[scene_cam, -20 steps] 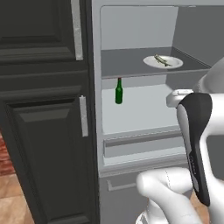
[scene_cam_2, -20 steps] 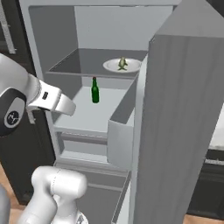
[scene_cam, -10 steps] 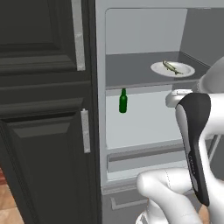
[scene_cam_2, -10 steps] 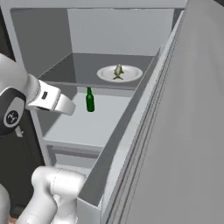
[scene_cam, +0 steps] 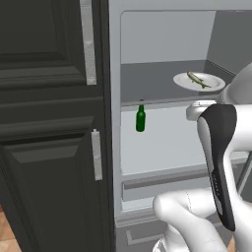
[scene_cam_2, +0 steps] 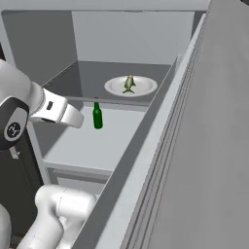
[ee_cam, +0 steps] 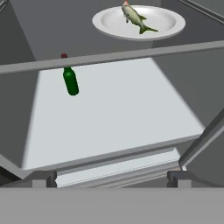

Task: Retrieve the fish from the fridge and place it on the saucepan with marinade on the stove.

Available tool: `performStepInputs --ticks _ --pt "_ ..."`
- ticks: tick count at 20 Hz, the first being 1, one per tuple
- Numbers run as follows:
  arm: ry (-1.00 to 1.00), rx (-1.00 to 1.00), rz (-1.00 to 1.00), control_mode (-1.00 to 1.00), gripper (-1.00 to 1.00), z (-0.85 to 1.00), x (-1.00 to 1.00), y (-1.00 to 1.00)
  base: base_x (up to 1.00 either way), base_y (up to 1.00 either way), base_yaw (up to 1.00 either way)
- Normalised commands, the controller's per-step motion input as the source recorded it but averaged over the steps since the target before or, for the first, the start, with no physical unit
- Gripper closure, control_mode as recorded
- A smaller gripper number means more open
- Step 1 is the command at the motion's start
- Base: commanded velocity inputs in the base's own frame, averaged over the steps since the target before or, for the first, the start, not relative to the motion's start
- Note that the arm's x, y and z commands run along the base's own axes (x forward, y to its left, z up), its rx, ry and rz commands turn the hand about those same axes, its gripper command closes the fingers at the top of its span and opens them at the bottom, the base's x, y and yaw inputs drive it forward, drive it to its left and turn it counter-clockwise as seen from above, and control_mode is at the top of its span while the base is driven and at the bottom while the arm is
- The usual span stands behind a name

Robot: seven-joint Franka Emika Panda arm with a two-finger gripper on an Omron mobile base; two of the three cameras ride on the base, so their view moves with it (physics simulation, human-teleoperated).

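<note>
One fish (ee_cam: 134,17) on fridge (scene_cam: 162,142) plate (ee_cam: 168,24)

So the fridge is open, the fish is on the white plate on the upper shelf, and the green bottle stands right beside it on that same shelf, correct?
Not quite. The green bottle stands on the shelf below, not beside the plate. The hand view shows it under the upper shelf's edge. The rest holds: the fridge is open and the fish lies on the plate on the upper shelf.
</note>
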Motion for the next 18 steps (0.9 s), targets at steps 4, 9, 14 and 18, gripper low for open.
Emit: performStepInputs --ticks 4,9,14,18 --pt "0.0 0.0 0.0 1.0 -1.0 0.0 0.0 0.0 0.3 -0.32 0.0" --pt "0.0 0.0 0.0 1.0 -1.0 0.0 0.0 0.0 0.17 -0.29 0.0" --pt "0.0 0.0 0.0 1.0 -1.0 0.0 0.0 0.0 0.1 -0.32 0.0" --pt "0.01 0.0 0.0 -1.0 -1.0 0.0 0.01 -0.02 0.01 -0.09 0.0"
